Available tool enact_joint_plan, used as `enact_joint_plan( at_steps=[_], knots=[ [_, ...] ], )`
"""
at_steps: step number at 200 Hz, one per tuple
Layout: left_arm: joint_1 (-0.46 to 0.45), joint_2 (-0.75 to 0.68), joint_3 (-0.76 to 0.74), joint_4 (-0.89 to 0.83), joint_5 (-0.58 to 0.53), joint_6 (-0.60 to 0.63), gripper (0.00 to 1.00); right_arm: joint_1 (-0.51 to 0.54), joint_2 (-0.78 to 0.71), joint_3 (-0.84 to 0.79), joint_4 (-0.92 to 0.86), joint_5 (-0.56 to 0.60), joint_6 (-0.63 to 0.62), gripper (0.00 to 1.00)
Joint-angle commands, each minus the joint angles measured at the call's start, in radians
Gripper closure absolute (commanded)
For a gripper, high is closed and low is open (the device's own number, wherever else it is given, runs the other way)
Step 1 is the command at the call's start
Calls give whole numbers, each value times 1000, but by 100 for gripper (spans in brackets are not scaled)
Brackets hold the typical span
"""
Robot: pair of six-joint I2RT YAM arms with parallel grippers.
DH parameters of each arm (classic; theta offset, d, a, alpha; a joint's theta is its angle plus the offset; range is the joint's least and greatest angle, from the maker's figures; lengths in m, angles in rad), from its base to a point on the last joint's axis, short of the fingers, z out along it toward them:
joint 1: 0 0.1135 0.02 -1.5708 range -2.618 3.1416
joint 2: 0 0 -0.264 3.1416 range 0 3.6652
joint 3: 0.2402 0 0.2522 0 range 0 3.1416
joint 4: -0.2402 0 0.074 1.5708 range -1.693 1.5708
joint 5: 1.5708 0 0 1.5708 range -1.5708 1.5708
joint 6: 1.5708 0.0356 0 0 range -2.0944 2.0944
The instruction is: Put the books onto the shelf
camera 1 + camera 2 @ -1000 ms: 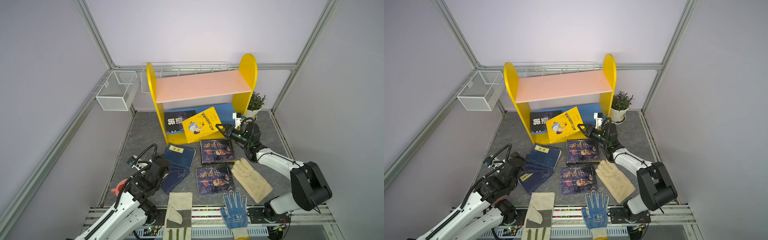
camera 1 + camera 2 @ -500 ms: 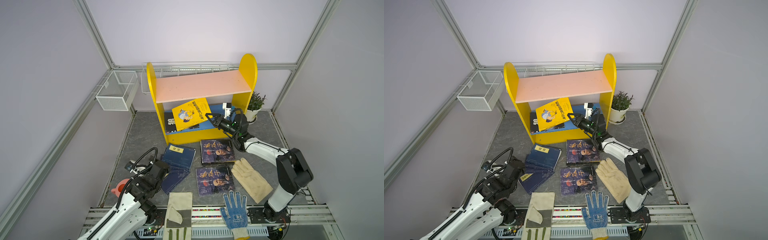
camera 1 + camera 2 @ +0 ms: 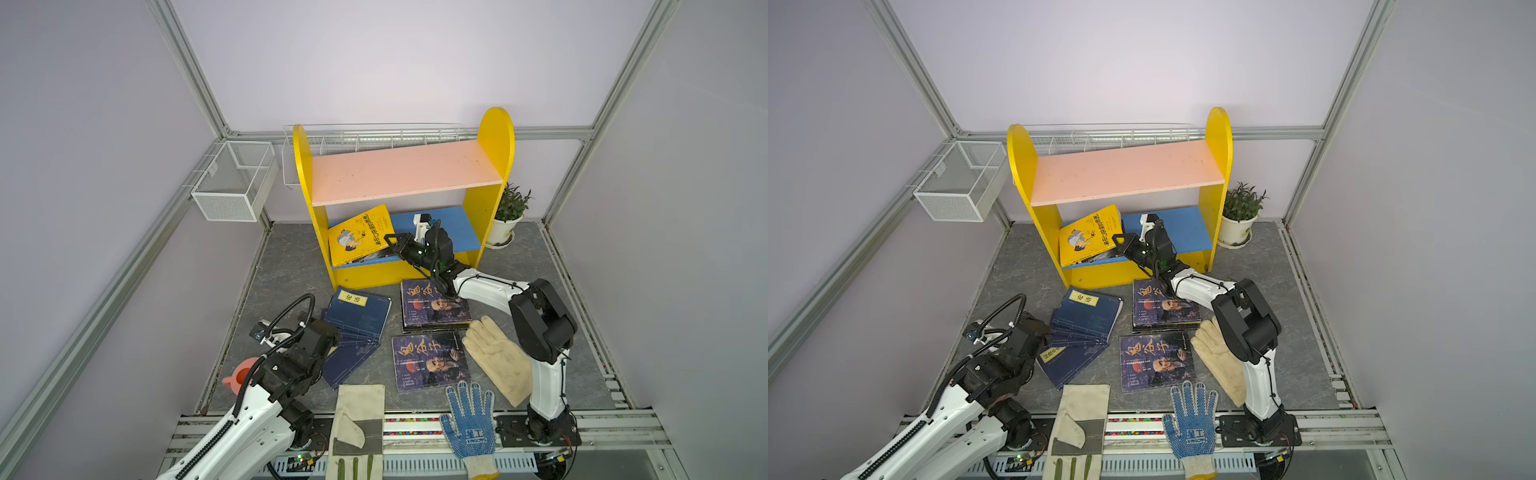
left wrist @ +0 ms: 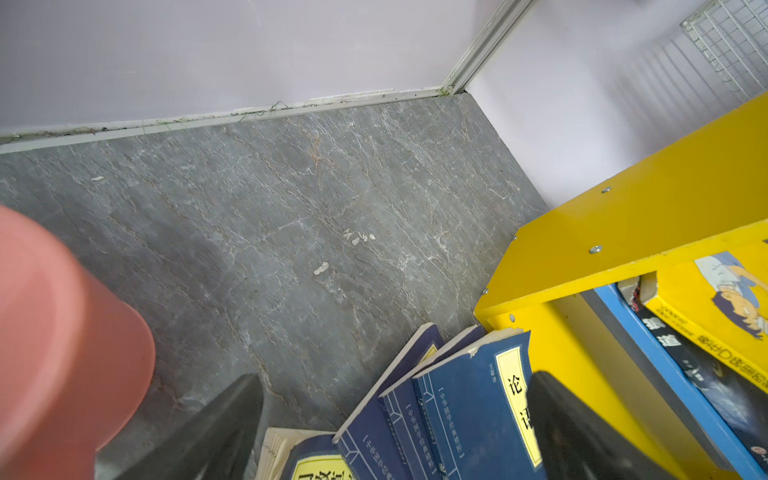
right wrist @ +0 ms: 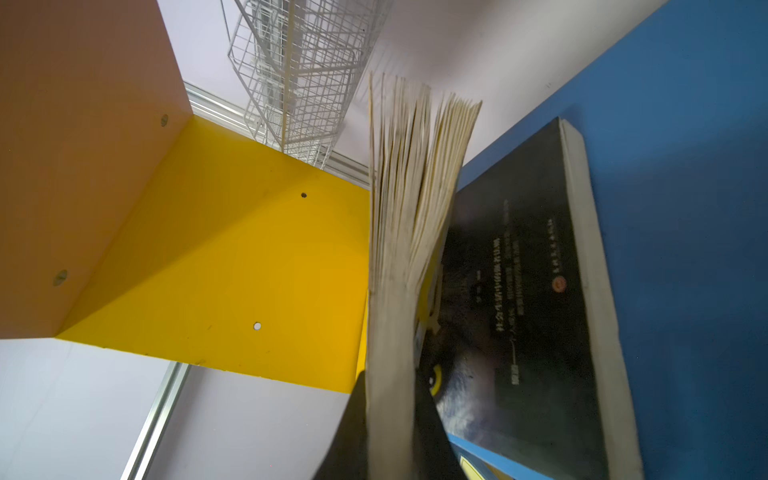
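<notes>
The right gripper (image 3: pixel 394 242) is clamped tight on the page edge of the yellow cartoon book (image 3: pixel 359 232), which tilts just ahead of its fingertips inside the shelf (image 3: pixel 407 176) — over the black book (image 5: pixel 519 291) lying on the blue lower board (image 3: pixel 453 226). The left gripper (image 4: pixel 395 428) stands wide open and empty — the navy books (image 3: pixel 357 316) lie just below and ahead of it.

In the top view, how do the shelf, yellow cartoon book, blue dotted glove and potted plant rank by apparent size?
Largest: shelf.
Then: yellow cartoon book and blue dotted glove look about alike. The glove is nearer the camera, so they are unranked.
Smallest: potted plant.
</notes>
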Motion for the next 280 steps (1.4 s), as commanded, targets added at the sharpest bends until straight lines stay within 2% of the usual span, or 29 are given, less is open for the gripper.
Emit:
enact_joint_plan(
  at_steps=[1, 102, 116, 151, 178, 211, 227, 250, 280],
  knots=[
    [6, 6, -6, -12, 2, 0, 1, 11, 18, 19, 22, 48, 19, 94],
    [6, -14, -20, -9, 34, -1, 1, 28, 61, 30, -5, 44, 76, 91],
    [6, -11, -18, -12, 36, -1, 1, 37, 45, 55, -117, 61, 15, 86],
    [6, -2, -20, 6, 40, -1, 1, 65, 7, 182, -523, 164, -201, 60],
    [6, 11, -19, 26, 47, 7, 1, 72, 37, 315, -774, 218, -316, 47],
    [6, 27, -12, 33, 56, 17, 1, 73, 48, 357, -850, 295, -401, 37],
    [6, 26, -11, 34, 56, 22, 1, 71, 77, 442, -930, 314, -475, 33],
    [6, 25, -13, 34, 55, 23, 1, 72, 114, 537, -1009, 333, -566, 32],
    [6, 26, -12, 45, 59, 38, 1, 71, 91, 504, -986, 324, -637, 32]
  ],
)
